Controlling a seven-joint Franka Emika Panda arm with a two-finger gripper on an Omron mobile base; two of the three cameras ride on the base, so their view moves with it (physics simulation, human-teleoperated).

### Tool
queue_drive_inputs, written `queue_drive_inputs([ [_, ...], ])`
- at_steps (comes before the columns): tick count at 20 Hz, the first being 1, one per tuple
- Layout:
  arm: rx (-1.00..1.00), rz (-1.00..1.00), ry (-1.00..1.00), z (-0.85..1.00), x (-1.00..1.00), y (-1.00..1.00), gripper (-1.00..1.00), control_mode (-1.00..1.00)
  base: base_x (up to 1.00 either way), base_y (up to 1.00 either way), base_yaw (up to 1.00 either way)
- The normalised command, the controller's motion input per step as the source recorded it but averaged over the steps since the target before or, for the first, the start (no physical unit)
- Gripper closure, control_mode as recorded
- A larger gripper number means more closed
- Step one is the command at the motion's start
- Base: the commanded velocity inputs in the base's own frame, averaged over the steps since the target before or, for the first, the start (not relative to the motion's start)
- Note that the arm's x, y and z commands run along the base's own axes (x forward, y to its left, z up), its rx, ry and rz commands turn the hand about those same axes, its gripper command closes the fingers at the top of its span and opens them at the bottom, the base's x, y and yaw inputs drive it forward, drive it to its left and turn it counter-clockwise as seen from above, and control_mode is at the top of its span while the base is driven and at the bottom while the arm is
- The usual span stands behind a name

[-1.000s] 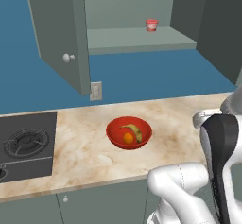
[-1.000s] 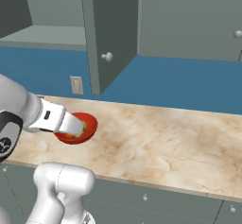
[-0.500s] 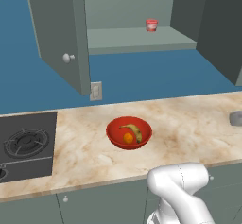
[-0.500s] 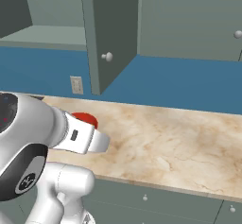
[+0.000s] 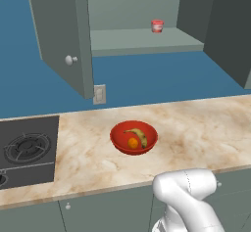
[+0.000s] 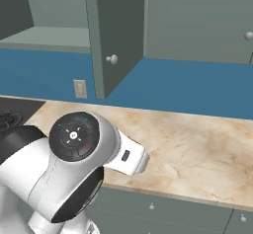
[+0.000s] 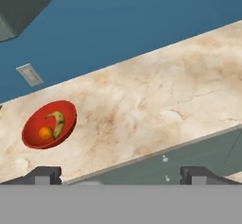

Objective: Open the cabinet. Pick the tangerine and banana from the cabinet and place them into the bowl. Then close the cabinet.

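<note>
Cabinet: both doors swung wide, the left one with its round pale knob facing us; in the right base view a door stands edge-on with its knob showing.
Shelf: a small red-and-white cup sits toward the back right.
Bowl: red and glossy, on the marble counter, nearer the wall than the front edge and a little right of the stove; in the hand view it sits far left.
Banana: lying inside the bowl, curved, on the right half; seen too from the hand.
Tangerine: in the bowl as well, just beside the banana, toward the front; orange dot in the hand view.
Gripper: jaws spread wide, two dark tips far apart at the bottom of the hand view, nothing between them, looking at the counter's front edge from out in front.
Wall: a pale outlet on the blue wall under the left door.
</note>
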Motion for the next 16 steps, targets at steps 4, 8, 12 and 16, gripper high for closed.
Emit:
queue_drive_inputs([
  [4, 0.23, 0.0, -0.16, 0.2, 0.17, -0.21, -1.0, -1.0, 0.0, 0.0, 0.0],
  [8, 0.22, 0.01, -0.27, 0.31, 0.16, -0.11, -1.0, -1.0, 0.0, 0.0, 0.0],
  [12, 0.21, 0.0, -0.24, 0.31, 0.21, -0.08, -1.0, -1.0, 0.0, 0.0, 0.0],
  [16, 0.17, 0.0, -0.22, 0.3, 0.28, 0.0, -1.0, -1.0, 0.0, 0.0, 0.0],
])
